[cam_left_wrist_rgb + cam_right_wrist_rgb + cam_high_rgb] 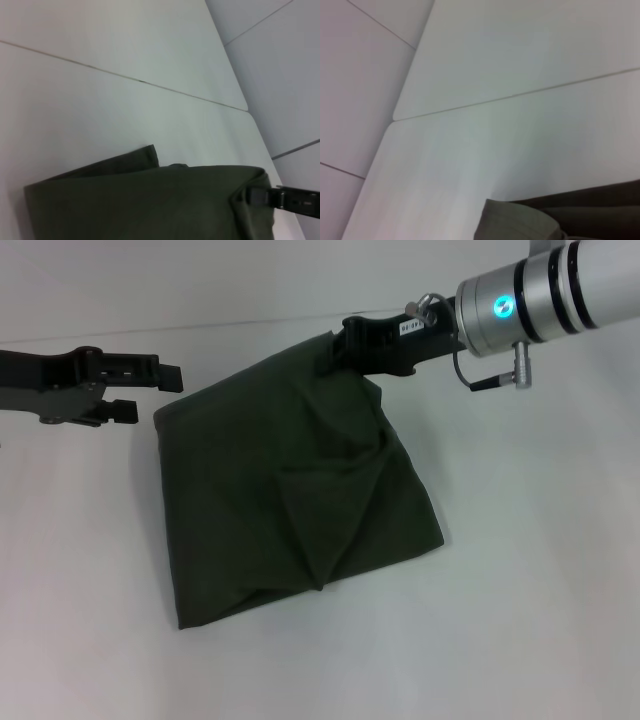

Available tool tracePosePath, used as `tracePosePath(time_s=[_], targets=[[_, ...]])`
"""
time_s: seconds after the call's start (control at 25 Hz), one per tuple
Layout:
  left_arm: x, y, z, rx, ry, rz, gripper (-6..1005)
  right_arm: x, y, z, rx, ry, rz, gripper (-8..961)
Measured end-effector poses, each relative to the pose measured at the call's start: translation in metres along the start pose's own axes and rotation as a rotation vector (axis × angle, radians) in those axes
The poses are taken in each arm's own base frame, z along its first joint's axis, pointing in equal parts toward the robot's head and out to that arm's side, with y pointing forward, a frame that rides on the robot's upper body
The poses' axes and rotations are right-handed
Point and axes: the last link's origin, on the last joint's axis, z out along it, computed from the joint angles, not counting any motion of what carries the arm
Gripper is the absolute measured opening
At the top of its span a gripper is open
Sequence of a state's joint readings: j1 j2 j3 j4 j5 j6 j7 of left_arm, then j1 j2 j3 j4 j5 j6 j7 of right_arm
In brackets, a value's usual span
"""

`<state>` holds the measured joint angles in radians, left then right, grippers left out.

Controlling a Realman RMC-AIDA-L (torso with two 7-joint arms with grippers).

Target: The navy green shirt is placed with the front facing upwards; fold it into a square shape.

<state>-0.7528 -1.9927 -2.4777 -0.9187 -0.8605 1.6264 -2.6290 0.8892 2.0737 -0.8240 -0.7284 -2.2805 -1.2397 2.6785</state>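
Head view: right gripper (345, 348) pinches shirt (290, 510) far corner; left gripper (165, 377) beside edge, grip unclear. Risk: uneven pull skews fold (already rumpled).

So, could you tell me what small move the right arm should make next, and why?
Probably open the right gripper and lift away: the shirt already lies folded into a rough square on the table, and only that far corner is still pinched. The left gripper sits just off the cloth.
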Motion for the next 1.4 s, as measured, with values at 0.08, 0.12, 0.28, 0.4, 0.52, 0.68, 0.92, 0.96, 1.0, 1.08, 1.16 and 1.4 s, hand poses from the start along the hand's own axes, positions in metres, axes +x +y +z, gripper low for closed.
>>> tracePosePath(time_s=[0.08,0.12,0.28,0.4,0.52,0.68,0.92,0.96,1.0,1.08,1.16,1.4], targets=[[0.000,-0.001,-0.001,0.003,0.003,-0.002,949,-0.002,0.003,-0.002,-0.002,-0.003,-0.005,79],[0.000,-0.002,-0.002,0.004,0.005,-0.003,949,-0.003,0.003,-0.003,-0.001,-0.004,-0.008,84],[0.000,-0.003,-0.002,0.008,0.009,-0.006,948,-0.006,0.003,-0.006,0.032,0.001,-0.021,105],[0.000,-0.003,-0.002,0.008,0.010,-0.006,948,-0.006,-0.006,-0.007,0.079,-0.001,-0.023,121],[0.000,-0.003,-0.002,0.009,0.011,-0.009,948,-0.004,-0.012,-0.007,0.102,-0.011,-0.017,136],[0.001,-0.002,-0.001,0.008,0.007,-0.009,949,-0.004,-0.023,-0.010,0.125,-0.044,0.000,157],[0.001,-0.001,0.001,0.008,0.005,-0.007,949,0.002,-0.034,-0.003,0.146,-0.031,0.018,188],[0.001,-0.001,0.001,0.008,0.006,-0.007,949,0.004,-0.034,0.000,0.145,-0.015,0.013,194],[0.001,-0.001,0.001,0.008,0.007,-0.008,949,0.004,-0.034,0.000,0.145,-0.015,0.013,199],[0.001,-0.002,0.000,0.008,0.009,-0.010,949,0.005,-0.034,0.001,0.145,-0.007,0.008,209],[0.000,-0.003,0.000,0.008,0.009,-0.009,949,0.005,-0.034,0.000,0.147,-0.002,0.005,220],[-0.003,-0.005,0.001,0.005,0.002,-0.022,950,0.002,-0.041,-0.014,0.157,0.016,0.005,269]])
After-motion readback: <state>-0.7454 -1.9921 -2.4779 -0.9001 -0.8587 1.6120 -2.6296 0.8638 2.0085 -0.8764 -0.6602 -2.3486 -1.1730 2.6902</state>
